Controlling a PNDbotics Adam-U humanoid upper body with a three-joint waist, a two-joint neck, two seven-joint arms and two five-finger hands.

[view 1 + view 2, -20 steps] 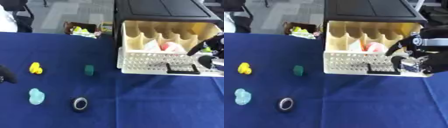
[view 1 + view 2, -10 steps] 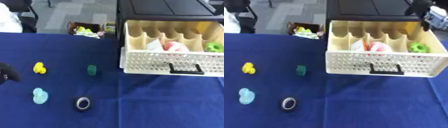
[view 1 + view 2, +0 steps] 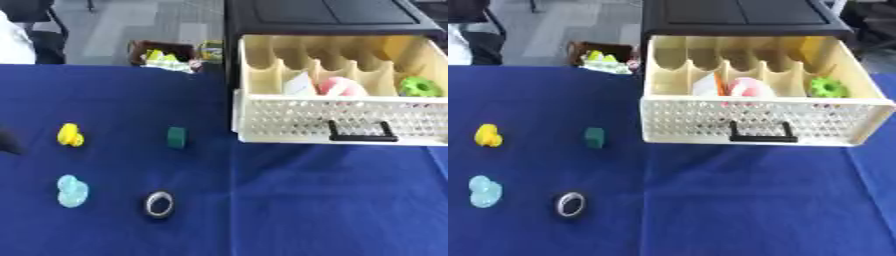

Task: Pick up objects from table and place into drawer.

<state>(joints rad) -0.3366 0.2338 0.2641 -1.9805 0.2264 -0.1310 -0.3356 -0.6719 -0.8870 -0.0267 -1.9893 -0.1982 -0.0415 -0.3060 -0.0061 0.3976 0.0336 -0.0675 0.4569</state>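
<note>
Left robot hand (image 3: 7, 142) barely shows at the table (image 3: 306, 200) edge (fingers unreadable, we cannot tell; right hand unseen), nearest the yellow piece (image 3: 70, 135) just beside it, drawer (image 3: 337, 120) well right.

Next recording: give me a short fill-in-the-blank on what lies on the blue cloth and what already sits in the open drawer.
1. The cream perforated plastic drawer stands ____, its black handle facing the camera.
2. The bright green knobbly object lies in the drawer's far ____ compartment.
3. Loose objects left on the blue tablecloth: ____.
4. The dark ring lies nearest the ____ edge of the cloth.

Missing words: open; right; four; near
</note>
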